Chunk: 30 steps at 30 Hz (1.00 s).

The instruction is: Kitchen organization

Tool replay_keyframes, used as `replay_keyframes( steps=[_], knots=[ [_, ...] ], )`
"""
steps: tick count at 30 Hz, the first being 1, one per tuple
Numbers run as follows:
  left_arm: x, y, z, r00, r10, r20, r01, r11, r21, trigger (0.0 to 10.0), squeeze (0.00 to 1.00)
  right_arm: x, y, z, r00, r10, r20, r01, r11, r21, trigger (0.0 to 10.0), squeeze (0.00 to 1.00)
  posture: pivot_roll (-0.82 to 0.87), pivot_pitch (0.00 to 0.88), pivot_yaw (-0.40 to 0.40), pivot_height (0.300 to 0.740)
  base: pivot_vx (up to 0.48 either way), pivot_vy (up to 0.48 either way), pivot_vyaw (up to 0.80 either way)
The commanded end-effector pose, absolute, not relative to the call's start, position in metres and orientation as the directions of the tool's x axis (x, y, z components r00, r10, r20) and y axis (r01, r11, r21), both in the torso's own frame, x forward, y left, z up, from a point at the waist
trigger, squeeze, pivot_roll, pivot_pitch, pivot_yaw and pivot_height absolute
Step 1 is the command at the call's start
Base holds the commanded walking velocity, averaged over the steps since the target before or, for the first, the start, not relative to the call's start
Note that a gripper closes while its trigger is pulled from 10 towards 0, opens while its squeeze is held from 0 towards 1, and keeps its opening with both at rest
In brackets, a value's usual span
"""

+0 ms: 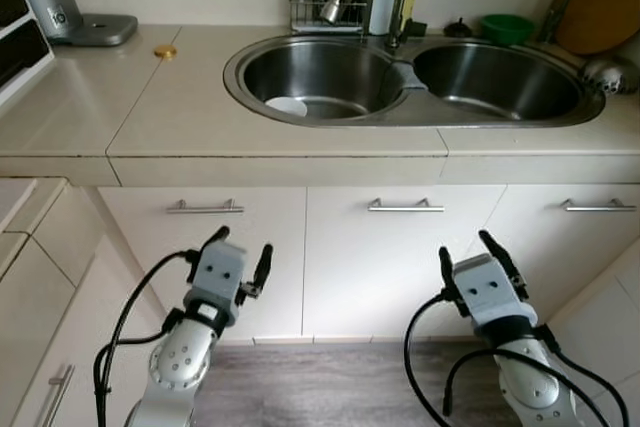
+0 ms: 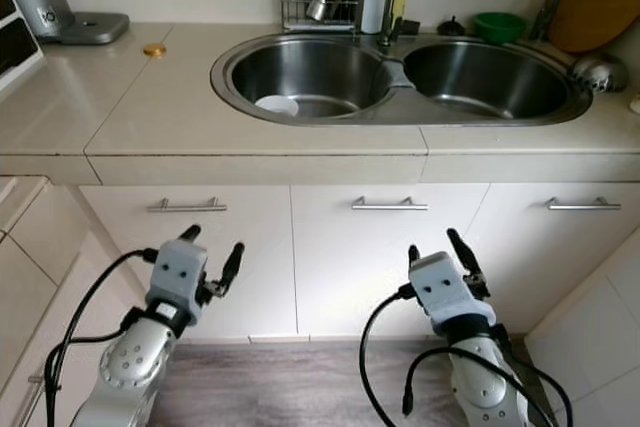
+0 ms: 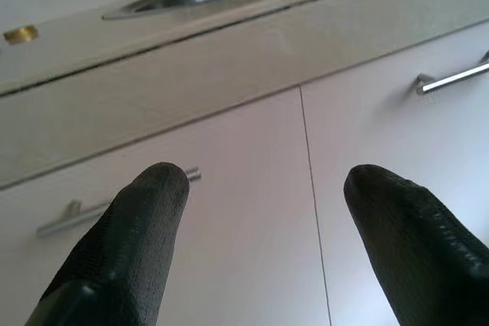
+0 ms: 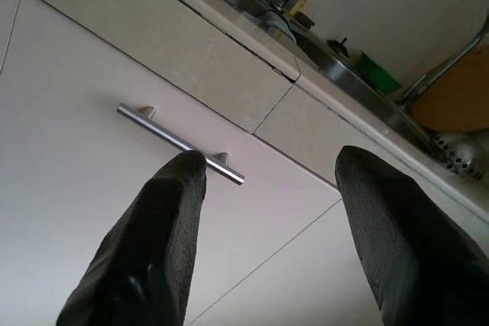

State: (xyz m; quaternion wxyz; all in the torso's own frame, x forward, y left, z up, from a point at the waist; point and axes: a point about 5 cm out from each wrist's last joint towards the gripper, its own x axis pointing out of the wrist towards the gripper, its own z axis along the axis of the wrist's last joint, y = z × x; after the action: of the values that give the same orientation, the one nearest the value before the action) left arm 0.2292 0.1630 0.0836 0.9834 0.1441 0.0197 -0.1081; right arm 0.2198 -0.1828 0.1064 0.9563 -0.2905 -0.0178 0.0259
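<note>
Standing before the bench, both pincers — left, right — spread and empty; next, probably, reaching up to the sink.

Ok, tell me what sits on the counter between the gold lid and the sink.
Nothing: in the left eye view the beige counter is bare from the gold lid to the sink rim.
</note>
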Motion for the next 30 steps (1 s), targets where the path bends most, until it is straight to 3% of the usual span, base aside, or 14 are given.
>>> replay_keyframes(
  steps=[1, 10, 15, 25, 30],
  knots=[
    [0.229, 0.159, 0.085, 0.976, -0.212, -0.053, 0.219, 0.933, 0.285, 10.0, 0.0, 0.219, -0.189, 0.115, 0.997, 0.063, 0.047, -0.023, 0.806, -0.592, 10.0, 0.0, -0.09, 0.0, -0.093, 0.74, 0.0, 0.0, 0.0],
    [0.25, 0.146, 0.086, 0.988, -0.156, -0.02, 0.156, 0.962, 0.222, 10.0, 0.0, 0.245, -0.189, 0.124, 0.992, 0.083, 0.098, -0.005, 0.79, -0.613, 10.0, 0.0, -0.05, 0.0, -0.148, 0.74, 0.0, 0.0, 0.0],
    [0.243, 0.143, 0.083, 0.989, -0.143, -0.021, 0.145, 0.969, 0.203, 10.0, 0.0, 0.248, -0.186, 0.13, 0.987, 0.119, 0.108, -0.028, 0.789, -0.613, 10.0, 0.0, -0.03, 0.0, -0.164, 0.74, 0.0, 0.0, 0.0],
    [0.232, 0.146, 0.082, 0.984, -0.179, -0.017, 0.177, 0.942, 0.286, 10.0, 0.0, 0.23, -0.171, 0.132, 0.981, 0.157, 0.115, -0.058, 0.799, -0.598, 10.0, 0.0, -0.05, 0.0, -0.137, 0.74, 0.0, 0.0, 0.0],
    [0.227, 0.156, 0.083, 0.992, -0.126, -0.01, 0.123, 0.947, 0.296, 10.0, 0.0, 0.228, -0.165, 0.135, 0.978, 0.166, 0.123, -0.063, 0.808, -0.586, 10.0, 0.0, -0.04, 0.0, -0.136, 0.74, 0.0, 0.0, 0.0]
  ],
)
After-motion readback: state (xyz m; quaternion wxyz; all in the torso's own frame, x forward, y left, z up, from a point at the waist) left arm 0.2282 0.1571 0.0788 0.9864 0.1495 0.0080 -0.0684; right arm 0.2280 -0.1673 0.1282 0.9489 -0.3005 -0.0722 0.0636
